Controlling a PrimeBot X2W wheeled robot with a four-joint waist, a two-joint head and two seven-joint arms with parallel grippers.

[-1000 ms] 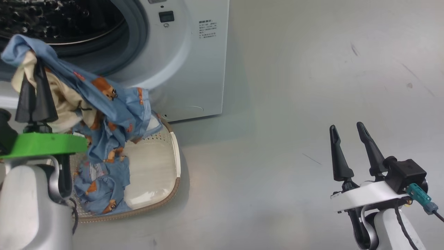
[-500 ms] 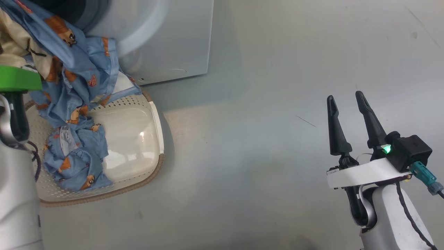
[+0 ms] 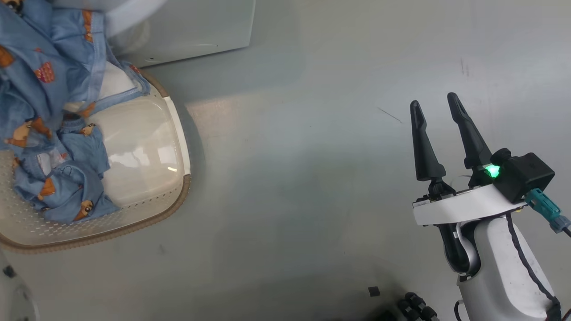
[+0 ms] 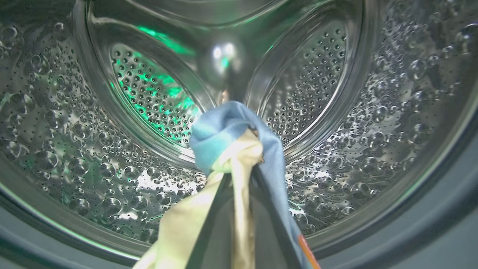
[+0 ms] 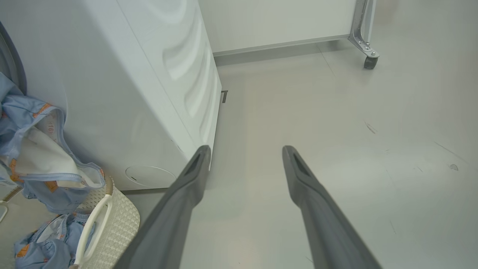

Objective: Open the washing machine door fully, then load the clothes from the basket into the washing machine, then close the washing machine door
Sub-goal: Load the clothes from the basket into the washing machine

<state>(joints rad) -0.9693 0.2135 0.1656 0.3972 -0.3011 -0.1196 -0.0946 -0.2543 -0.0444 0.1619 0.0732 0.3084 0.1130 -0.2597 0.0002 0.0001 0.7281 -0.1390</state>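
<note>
- Fingers on the left gripper (image 4: pixel 241 175) are squeezed tight on the clothes (image 4: pixel 224 134), a bunch of blue and cream cloth.
- That bunch is up at the mouth of the washing machine (image 3: pixel 200 26), with the shiny drum (image 4: pixel 321 74) full of little holes right behind it.
- More blue cloth with bears hangs down the front of the washing machine into the basket (image 3: pixel 178 147).
- The basket sits on the floor (image 3: pixel 290 178) just in front of the washing machine.
- Fingers on the right gripper (image 3: pixel 433 101) are spread wide and hold nothing, out past the washing machine's side.
</note>
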